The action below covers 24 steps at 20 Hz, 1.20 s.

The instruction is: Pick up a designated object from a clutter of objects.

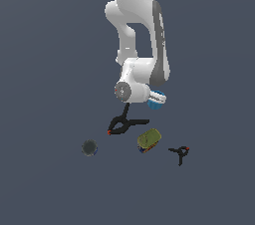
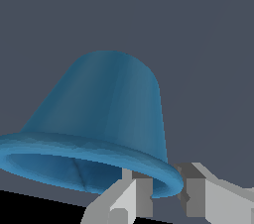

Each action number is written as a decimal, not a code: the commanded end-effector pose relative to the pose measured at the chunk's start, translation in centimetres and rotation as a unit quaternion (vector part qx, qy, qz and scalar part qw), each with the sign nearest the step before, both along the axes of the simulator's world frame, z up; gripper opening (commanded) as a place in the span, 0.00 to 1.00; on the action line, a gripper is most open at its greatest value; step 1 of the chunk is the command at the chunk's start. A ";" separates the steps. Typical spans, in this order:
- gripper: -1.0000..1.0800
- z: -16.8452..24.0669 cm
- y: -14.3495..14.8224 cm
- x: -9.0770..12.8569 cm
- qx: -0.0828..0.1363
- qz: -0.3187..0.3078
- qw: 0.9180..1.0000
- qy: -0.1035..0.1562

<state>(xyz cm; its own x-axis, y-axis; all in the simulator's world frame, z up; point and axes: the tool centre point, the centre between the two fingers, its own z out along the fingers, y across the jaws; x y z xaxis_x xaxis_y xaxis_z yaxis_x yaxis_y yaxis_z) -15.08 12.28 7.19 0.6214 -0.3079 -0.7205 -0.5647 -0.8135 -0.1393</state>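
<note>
Gripper [image 2: 163, 196] fingers [image 2: 134, 196] stood on either side of the cup's flared rim in the wrist view, one inside the mouth and one outside, pinching the thin wall; you had the cup [image 2: 106, 114] held, as far as the frames showed.

In the exterior view the cup [image 1: 156, 100] hung at the arm's end, apparently clear of the floor [image 1: 45, 45] and above the other items.

Your load looked light, stiff and smooth, probably slick plastic, so a rim pinch could let it swing or slip; judge a slow lift safest. It bore no label or writing.

Below lay the big clamp [image 1: 124, 124], then the can [image 1: 149, 140], whose label was too small for you to read. The small clamp [image 1: 180, 153] and the grey round thing [image 1: 89, 147] sat well apart to either side.
</note>
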 end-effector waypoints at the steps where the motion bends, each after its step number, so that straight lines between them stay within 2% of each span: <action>1: 0.00 0.1 0.0 0.0 0.000 0.000 1.000 0.000; 7: 0.00 1.7 0.4 0.0 0.000 0.000 1.000 0.000; 12: 0.00 4.7 1.2 0.1 0.000 0.001 1.000 0.001; 24: 0.00 17.6 4.4 0.7 -0.001 0.002 1.000 0.001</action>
